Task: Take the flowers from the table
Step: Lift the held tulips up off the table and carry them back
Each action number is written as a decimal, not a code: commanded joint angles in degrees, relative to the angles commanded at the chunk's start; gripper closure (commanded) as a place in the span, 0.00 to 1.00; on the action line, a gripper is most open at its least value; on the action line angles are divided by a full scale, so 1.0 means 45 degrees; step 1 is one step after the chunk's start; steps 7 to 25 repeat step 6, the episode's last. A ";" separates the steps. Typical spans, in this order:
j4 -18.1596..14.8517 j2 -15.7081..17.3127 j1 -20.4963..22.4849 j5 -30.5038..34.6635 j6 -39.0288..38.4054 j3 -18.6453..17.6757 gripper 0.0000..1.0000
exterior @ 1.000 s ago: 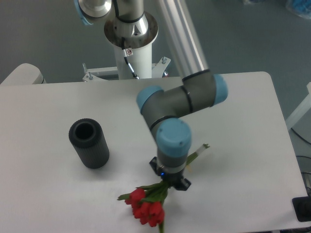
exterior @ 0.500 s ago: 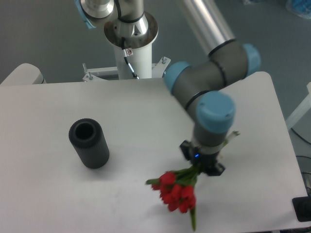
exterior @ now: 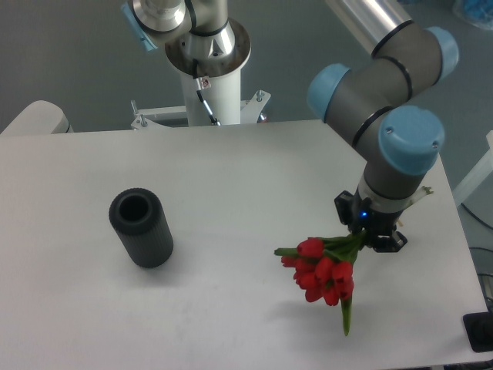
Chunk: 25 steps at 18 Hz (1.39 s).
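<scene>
Holding the flowers [exterior: 323, 270] by their thin stems, the tool [exterior: 371, 235] is clamped on the bunch, with the red blooms hanging out to one side above the right part of the desk [exterior: 231, 177]. We judge slippage the main risk: the stems are slender and the heavy end sits off-centre, so abrupt motion could rotate or drop the bunch. The black cylinder [exterior: 142, 228] stands well apart.

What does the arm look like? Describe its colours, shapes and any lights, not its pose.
The arm is built of dark grey cylindrical joint housings with light blue round end caps, joined by a shiny silver tube link. The wrist narrows to a pale grey collar above a small black gripper, where a blue light glows.
</scene>
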 joint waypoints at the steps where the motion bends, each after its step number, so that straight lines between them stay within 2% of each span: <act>1: 0.0000 0.0000 0.0039 0.0001 0.0175 0.0000 0.87; 25: 0.0000 -0.0020 0.0059 0.0020 0.0294 -0.0039 0.87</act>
